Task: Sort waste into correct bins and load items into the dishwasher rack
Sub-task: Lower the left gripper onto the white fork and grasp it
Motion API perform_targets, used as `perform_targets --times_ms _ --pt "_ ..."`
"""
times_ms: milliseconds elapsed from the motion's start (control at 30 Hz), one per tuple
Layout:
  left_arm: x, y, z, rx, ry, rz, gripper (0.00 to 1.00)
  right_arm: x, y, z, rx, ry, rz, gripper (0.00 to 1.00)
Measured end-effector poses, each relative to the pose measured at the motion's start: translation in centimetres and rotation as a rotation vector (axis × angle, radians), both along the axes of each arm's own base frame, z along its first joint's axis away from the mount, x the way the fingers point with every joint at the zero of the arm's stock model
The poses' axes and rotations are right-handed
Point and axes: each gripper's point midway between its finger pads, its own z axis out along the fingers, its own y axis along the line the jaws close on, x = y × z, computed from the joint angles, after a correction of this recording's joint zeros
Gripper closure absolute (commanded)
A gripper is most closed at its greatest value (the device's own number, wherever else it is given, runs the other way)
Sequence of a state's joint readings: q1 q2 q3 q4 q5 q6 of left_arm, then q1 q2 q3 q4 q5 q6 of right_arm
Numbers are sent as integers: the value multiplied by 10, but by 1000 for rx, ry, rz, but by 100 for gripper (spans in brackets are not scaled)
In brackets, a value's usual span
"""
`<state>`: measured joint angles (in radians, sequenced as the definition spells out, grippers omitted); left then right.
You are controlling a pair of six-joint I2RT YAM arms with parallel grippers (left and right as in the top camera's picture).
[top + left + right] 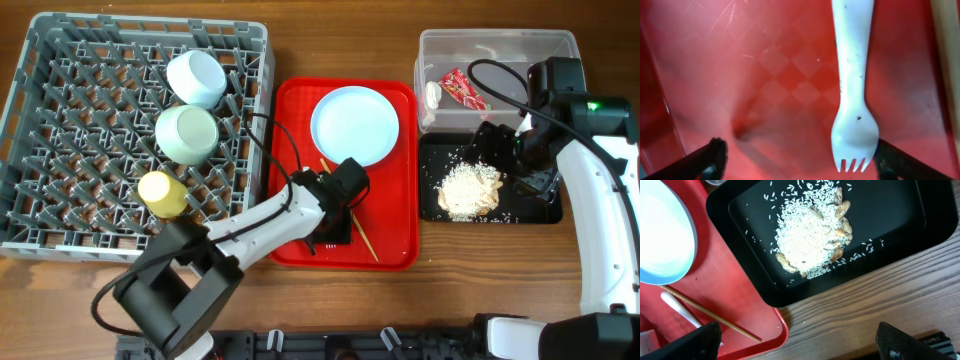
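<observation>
The left claw (800,167) is spread wide just above the red tray (740,75), with a dark finger showing at each lower corner of its own view and nothing pinched. The white fork (852,100) lies flat on the tray between the fingers (710,159). Its tines point back toward the claw and sit close to the finger on the right side of that view.

The right claw (800,350) is also spread and empty, and it hangs over the black tray (920,225). Straight ahead of it, inside that tray, is the rice (807,240), heaped in a loose pile with stray grains around it and some brown shells (842,215) at the pile's edge. Ahead and to the left of this claw is a corner of the red tray, where the chopstick (710,315) lies slanted near the blue plate (660,235).

From overhead, the clear tub (545,45) stands beyond the right claw, touching the black tray's far side. It holds the red wrapper (463,88) and the white scrap (433,94). The grey rack (60,120) sits to the left of the left claw and carries the white bowl (195,77), the green bowl (186,133) and the yellow cup (162,193).
</observation>
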<state>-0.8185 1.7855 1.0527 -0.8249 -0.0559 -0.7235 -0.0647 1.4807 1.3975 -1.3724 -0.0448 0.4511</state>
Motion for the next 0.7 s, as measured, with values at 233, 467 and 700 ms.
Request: perform_targets --times_ms 233,467,700 --pt "3 -2 -4 -4 -5 3 37 -3 0 0 1 11 0 0" --pt "12 16 -5 4 22 69 71 -4 0 0 1 15 0 0" --pt "12 16 -5 4 23 60 89 -4 0 0 1 15 0 0"
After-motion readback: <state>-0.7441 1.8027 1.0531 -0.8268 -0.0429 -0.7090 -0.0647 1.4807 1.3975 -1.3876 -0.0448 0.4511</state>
